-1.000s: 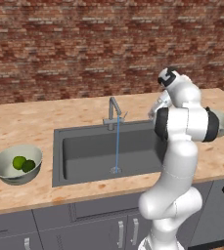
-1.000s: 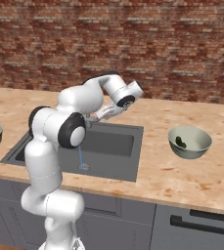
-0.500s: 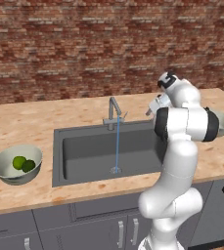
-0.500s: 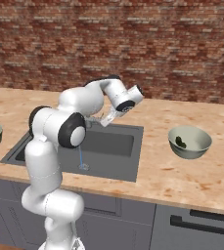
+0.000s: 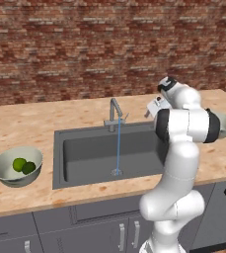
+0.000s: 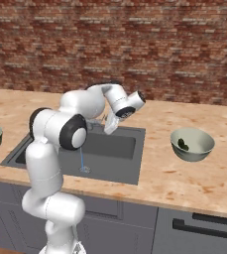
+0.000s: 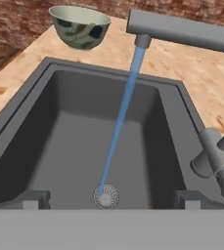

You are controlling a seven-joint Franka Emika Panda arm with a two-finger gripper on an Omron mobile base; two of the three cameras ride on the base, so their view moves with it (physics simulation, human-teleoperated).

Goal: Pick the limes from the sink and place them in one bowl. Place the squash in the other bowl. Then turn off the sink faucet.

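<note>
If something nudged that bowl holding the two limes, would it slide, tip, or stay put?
The bowl looks wide and low, so it would probably slide rather than tip. It tapers toward its base, so a push at the rim might rock it. The round limes would likely roll inside and shift its weight.

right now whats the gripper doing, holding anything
gripper: jaws open, holding nothing, hanging over the sink by the faucet.

We list: dark grey sink [image 5: 80, 148], blue water stream [image 5: 118, 146], bright green limes [image 5: 23, 165], speckled tan desk [image 5: 30, 121], red-brown brick wall [image 5: 85, 44].
</note>
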